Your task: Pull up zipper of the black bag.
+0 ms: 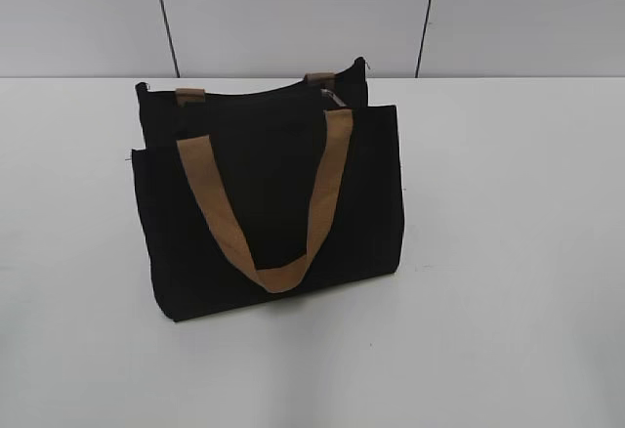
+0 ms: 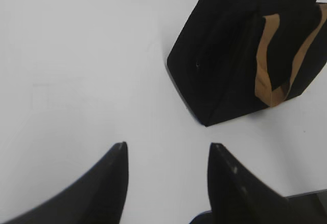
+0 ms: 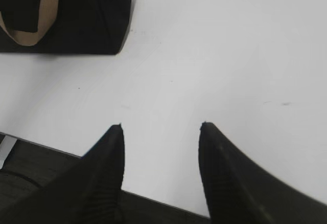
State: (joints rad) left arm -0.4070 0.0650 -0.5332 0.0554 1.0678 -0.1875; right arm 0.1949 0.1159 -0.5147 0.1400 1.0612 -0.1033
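Bag: the black bag (image 1: 273, 203) stands upright near the middle of the white bench (image 1: 508, 252), a little left of centre, its front pocket panel facing the near edge.

Handles: one tan strap (image 1: 264, 208) hangs down the front panel in a long loop; two short tan strap tabs (image 1: 190, 96) show at the far top edge.

Zipper: the zipper (image 1: 256, 89) runs along the bag's top edge at the far side; a small pale glint near the right tab may be its pull, but it is too small to tell.

Left gripper: the left gripper (image 2: 167, 150) hovers over bare bench on the near left, well apart from the bag, which appears at the upper right of its wrist view (image 2: 240, 55). Its jaws stand spread, holding nothing.

Right gripper: the right gripper (image 3: 161, 127) hangs over the near edge of the bench on the right, the bag's lower corner (image 3: 87, 19) far up at the left of its view. Its jaws are likewise parted and empty.

Backdrop: a pale grey panelled wall (image 1: 293, 13) with two dark seams.
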